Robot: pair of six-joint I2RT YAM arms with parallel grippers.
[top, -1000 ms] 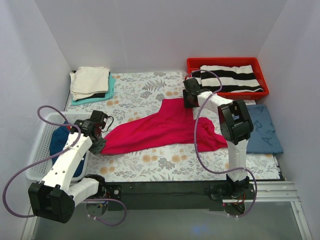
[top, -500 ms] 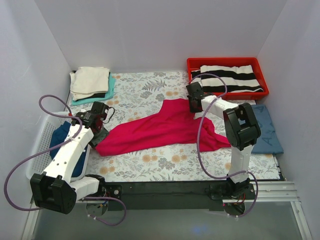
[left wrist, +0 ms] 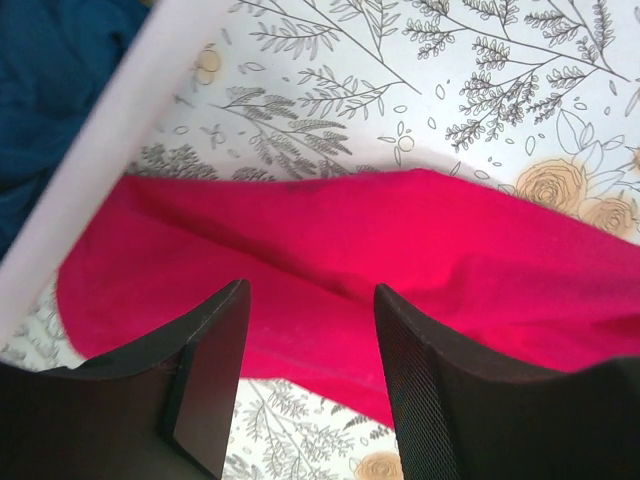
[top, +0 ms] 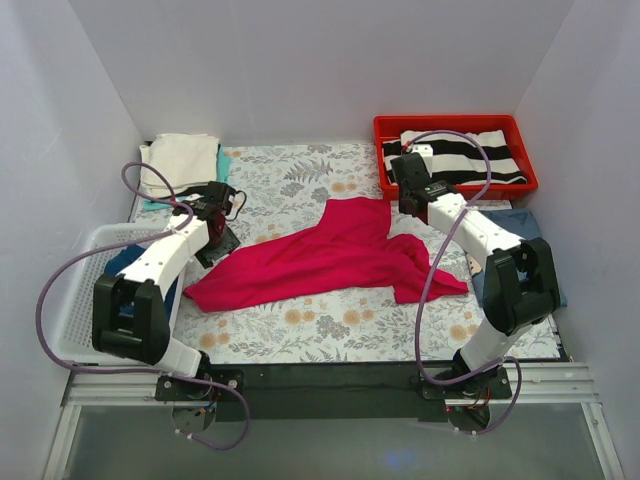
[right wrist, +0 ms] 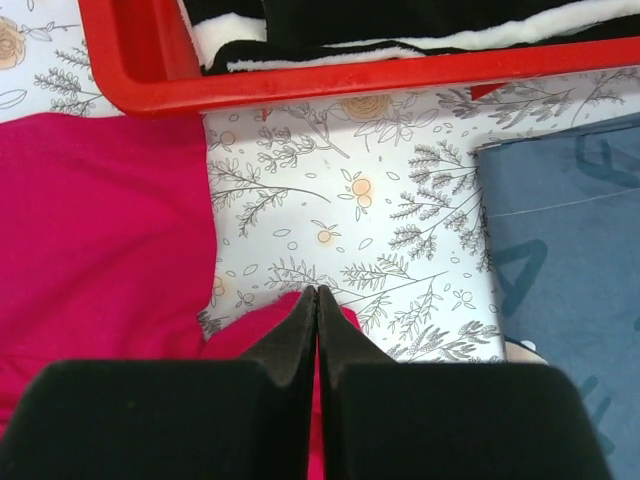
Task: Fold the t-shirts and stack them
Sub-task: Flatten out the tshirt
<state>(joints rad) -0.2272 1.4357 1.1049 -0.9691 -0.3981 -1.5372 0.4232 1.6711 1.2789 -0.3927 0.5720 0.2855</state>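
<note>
Far left: white basket (top: 85, 270) with the navy t-shirt (left wrist: 50, 90) inside. Folded stack (top: 182, 162) sits at the far left corner of the worktop (top: 300, 175).

My left tool (left wrist: 311, 300) is released, jaws wide with nothing between them. It hovers just over the left end of the red t-shirt (top: 320, 258), right beside the basket wall. The red t-shirt lies rumpled across the worktop centre, unfolded.

My right tool (right wrist: 317, 292) is clenched at the shirt's far right corner. Its tips look bare over the flower print, with no cloth seen in the pinch. Further right: red tray (top: 450, 120) holding a striped shirt (top: 460, 150), and a grey-blue shirt (right wrist: 560, 230) just near of it.

Step, my guess: flatten the red t-shirt before folding.
- Left drops onto the very edge of the cloth, takes one layer rather than the ridge, and stays clear of the basket wall.
- Right must open and take the corner hem.
- Both then pull apart, low and even, with no drag toward the tray.

Views:
- Top shows the whole shirt outline, both arms, the stack and the tray; jaw gaps are unreadable there.
- Left wrist shows the open gap and a fold ridge running across the cloth.
- Right wrist shows the shut tips, red edge either side of them, and a print on the grey-blue shirt.
</note>
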